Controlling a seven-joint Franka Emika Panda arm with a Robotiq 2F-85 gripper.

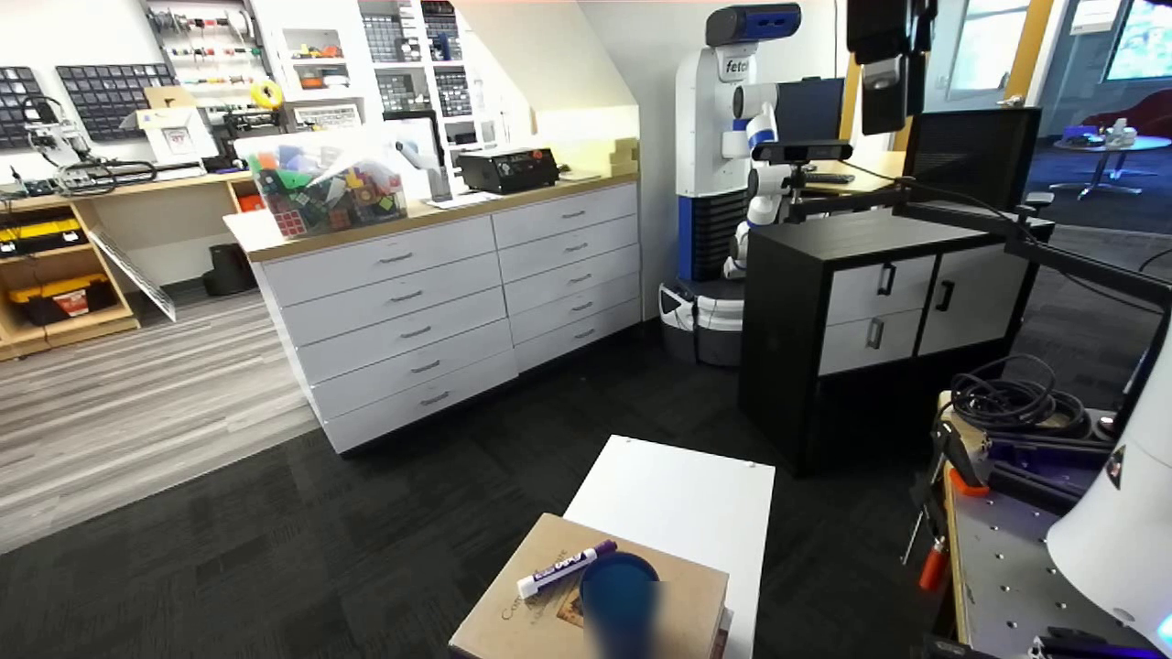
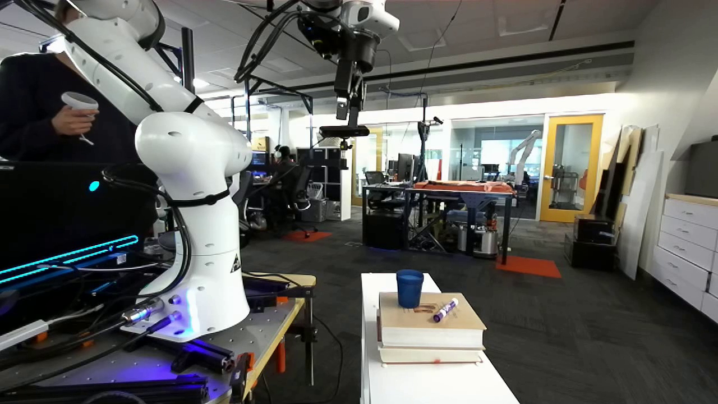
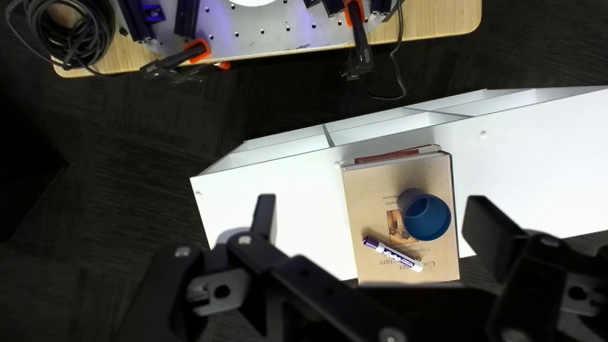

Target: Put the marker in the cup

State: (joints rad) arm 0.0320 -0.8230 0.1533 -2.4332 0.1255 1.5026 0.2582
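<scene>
The marker, white with a purple cap and print [image 3: 393, 255], lies on the top book [image 3: 368, 190] of a small stack. It also shows in both exterior views [image 1: 566, 569] [image 2: 446, 310]. The blue cup [image 3: 426, 216] stands upright on the same book, close beside the marker; it shows in both exterior views [image 1: 619, 586] [image 2: 409, 290]. In the wrist view nothing shows inside the cup. My gripper [image 3: 370, 218] is open and empty, its fingers wide apart. In an exterior view the gripper [image 2: 348, 112] points down, high above the books.
The books rest on a long white shelf unit [image 3: 285, 194]. The robot's table [image 3: 427, 19] beside it carries clamps [image 3: 361, 47] and a coiled black cable [image 3: 71, 33]. A black cabinet [image 1: 787, 366] stands behind the shelf unit. A camera [image 2: 343, 132] sits on a stand in the background.
</scene>
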